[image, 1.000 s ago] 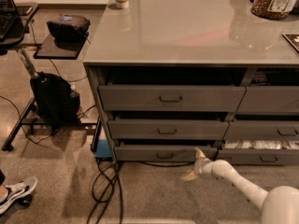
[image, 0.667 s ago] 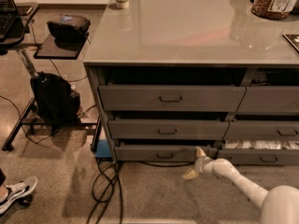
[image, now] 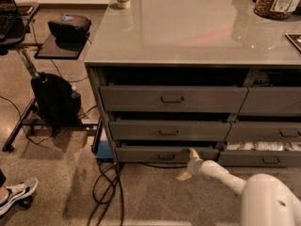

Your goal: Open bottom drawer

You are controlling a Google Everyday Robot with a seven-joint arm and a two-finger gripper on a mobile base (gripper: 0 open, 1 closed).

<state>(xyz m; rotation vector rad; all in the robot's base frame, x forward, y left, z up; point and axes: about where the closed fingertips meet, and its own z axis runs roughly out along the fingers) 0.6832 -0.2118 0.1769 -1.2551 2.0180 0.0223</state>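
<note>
The bottom drawer (image: pixel 141 154) is the lowest, shallow dark grey front in the left column of the cabinet, with a small loop handle (image: pixel 165 157) at its centre. My gripper (image: pixel 188 165) hangs low in front of the drawer's right end, a short way right of the handle. It is open, with one pale fingertip (image: pixel 193 153) up against the drawer front and the other lower, near the floor. Nothing is held. My white arm (image: pixel 225 175) reaches in from the lower right.
Two taller drawer fronts (image: pixel 171 99) sit above it. A right-hand drawer (image: pixel 263 146) shows white packets. Cables (image: pixel 106 182) and a blue box (image: pixel 104 150) lie by the cabinet's left foot. A black bag (image: pixel 55 98) and stand are at left, and a shoe (image: pixel 16 194) is at the far left.
My gripper has shifted slightly left along the bottom drawer front, closer to the handle. The drawers look the same as before.
</note>
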